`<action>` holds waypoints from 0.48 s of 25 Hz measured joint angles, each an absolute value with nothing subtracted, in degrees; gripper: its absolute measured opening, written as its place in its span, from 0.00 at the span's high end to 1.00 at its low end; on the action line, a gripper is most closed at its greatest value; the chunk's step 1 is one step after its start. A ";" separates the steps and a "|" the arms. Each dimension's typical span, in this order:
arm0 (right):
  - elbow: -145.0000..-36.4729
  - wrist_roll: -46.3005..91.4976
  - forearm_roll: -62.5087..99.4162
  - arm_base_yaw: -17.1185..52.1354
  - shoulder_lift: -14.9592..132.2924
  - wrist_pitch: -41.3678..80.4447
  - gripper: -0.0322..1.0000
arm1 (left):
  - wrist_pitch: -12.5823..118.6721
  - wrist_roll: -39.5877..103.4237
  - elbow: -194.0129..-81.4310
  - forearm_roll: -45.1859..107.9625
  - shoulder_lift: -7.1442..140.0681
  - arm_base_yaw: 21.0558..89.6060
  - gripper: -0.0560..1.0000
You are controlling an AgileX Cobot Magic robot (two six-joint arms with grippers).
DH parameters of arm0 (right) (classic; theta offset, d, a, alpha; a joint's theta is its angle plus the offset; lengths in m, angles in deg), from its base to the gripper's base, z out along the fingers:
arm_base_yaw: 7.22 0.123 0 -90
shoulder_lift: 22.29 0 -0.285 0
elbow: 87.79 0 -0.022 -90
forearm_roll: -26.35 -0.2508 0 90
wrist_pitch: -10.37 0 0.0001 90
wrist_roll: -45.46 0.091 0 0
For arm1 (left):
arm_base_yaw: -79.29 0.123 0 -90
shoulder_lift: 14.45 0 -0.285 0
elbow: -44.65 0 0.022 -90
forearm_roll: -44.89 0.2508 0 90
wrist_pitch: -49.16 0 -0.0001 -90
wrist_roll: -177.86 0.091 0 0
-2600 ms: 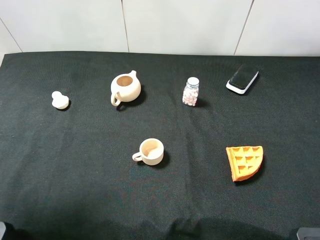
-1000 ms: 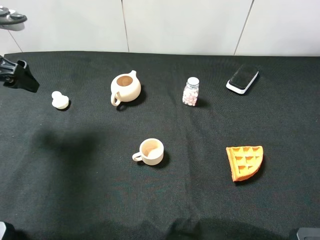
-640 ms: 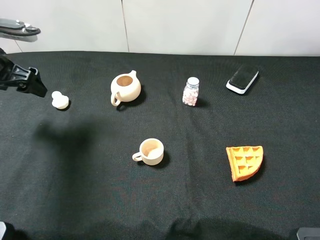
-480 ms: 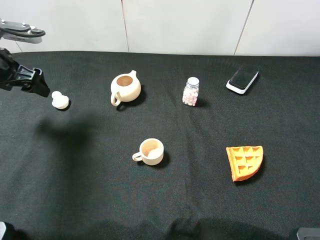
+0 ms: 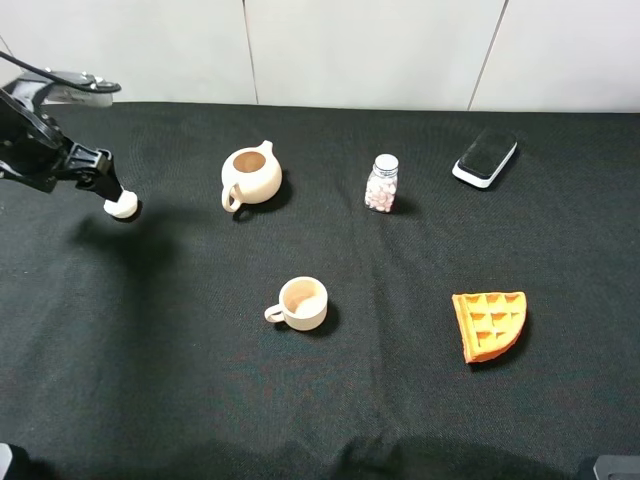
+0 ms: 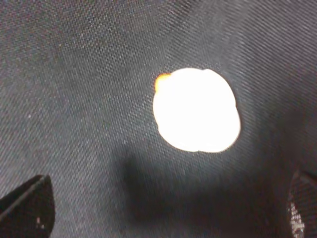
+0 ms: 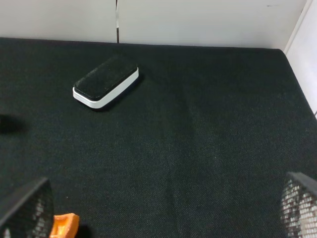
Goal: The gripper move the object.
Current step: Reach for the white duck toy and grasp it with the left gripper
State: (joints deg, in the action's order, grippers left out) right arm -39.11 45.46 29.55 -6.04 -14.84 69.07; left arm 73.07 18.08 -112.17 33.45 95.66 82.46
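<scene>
The object, a small white duck-like toy, lies on the black cloth at the far left. In the left wrist view it shows as a bright white disc (image 6: pixel 196 110). My left gripper (image 5: pixel 106 186) hangs right over it, partly covering it. Its jaws are open, one dark fingertip (image 6: pixel 27 208) on each side of the toy, with the gripper (image 6: pixel 166 210) empty. My right gripper (image 7: pixel 161 213) is open and empty above the cloth on the right side of the table; only its fingertips (image 7: pixel 299 204) show.
A lidless cream teapot (image 5: pixel 250 175) stands right of the toy. A cream cup (image 5: pixel 301 303) sits mid-table. A small jar of sweets (image 5: pixel 381 183), a black-and-white box (image 5: pixel 485 157) (image 7: pixel 105 82) and an orange waffle piece (image 5: pixel 490 324) lie to the right.
My left arm has come in from the left edge and moved right and down until its gripper is over the toy. The toy and the other things have not moved.
</scene>
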 joint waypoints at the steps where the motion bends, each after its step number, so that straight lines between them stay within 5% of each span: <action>1: -39.11 45.46 29.55 -6.04 -14.84 69.07 0.30 | 72.27 18.08 -112.32 33.45 96.55 82.18 0.01; 12: -39.11 45.46 29.55 -6.04 -14.84 69.07 0.30 | 64.50 18.14 -112.35 33.25 103.73 80.96 0.01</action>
State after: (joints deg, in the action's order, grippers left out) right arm -39.11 45.46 29.55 -6.04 -14.84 69.07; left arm 64.50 18.14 -112.35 33.25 103.73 80.96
